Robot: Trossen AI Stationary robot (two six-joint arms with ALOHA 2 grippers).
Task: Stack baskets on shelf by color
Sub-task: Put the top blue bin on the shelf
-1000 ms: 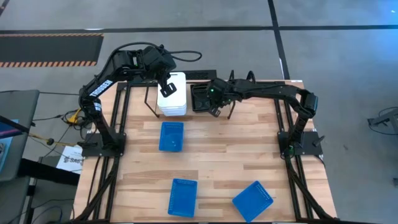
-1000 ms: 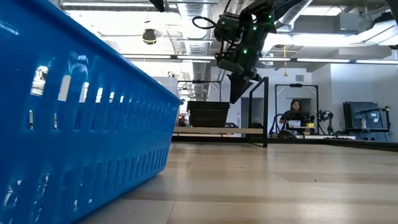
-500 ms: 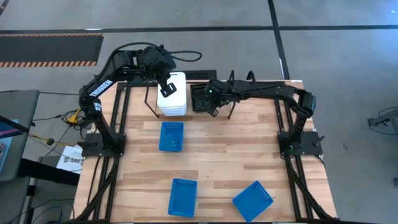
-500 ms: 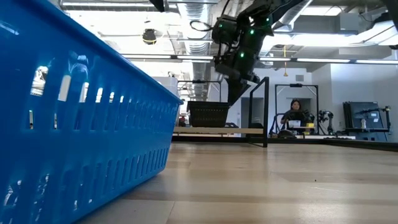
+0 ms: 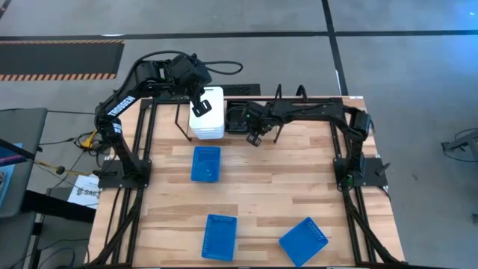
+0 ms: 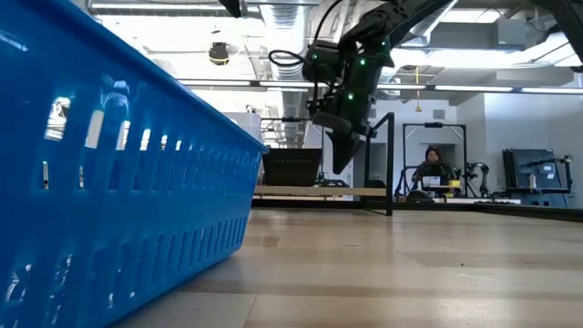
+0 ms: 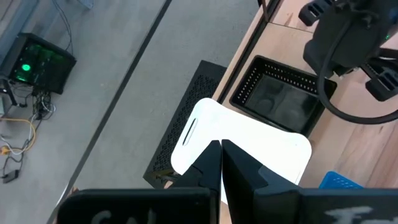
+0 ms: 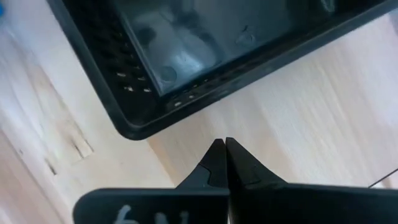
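At the far edge of the worktop [image 5: 254, 187] a stack of white baskets [image 5: 208, 119] sits beside a black basket [image 5: 237, 118], both in the thin black shelf [image 5: 287, 93]; the black basket looks empty inside, with only its glossy floor showing. Three blue baskets lie loose on the wood: one [image 5: 206, 164] just in front of the white stack, and two nearer the front edge, one straight [image 5: 219, 237] and one turned at an angle [image 5: 304, 240]. All three look empty. The left pincer [image 5: 200, 107] hangs over the white stack, its fingers pressed together and holding nothing. The right pincer [image 5: 254, 137] hovers just off the near corner of the black basket, also pressed together and empty, its arm reaching across the shelf. Beyond the worktop is a grey concrete floor with cables and a striped mat, and a person [image 6: 432, 168] sits at a desk far back in the room.
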